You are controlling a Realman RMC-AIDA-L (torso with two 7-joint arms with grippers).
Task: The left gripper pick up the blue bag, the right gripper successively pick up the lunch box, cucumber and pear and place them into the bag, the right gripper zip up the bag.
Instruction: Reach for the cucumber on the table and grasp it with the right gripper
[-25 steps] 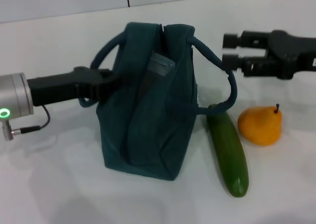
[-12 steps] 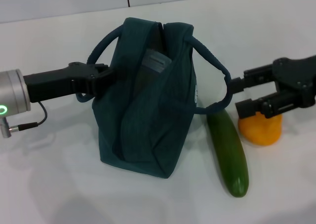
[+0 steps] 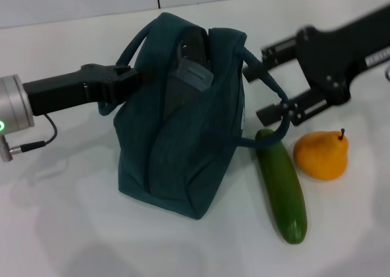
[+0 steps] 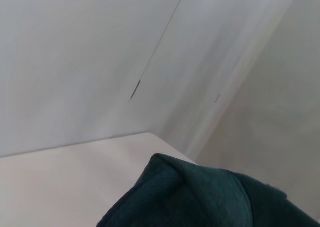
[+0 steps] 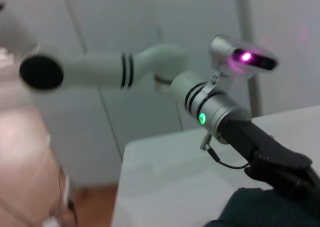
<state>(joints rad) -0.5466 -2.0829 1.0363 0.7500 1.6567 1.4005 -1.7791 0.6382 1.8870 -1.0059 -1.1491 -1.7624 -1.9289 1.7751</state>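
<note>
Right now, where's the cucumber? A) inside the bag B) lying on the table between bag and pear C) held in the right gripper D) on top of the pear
B: the cucumber lies flat on the table, beside the blue bag with the pear on its other side; the right gripper is open up by the bag's handle, holding nothing.

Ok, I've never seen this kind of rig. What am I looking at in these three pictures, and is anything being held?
A two-armed robot at a white table. The wide picture comes from its head camera; the other two from cameras on its wrists. The left gripper is shut on the blue bag, holding its side. The right gripper is open beside the bag's handle, holding nothing. A cucumber and pear lie on the table. The left wrist view shows bag fabric; the right wrist view shows the left arm.
</note>
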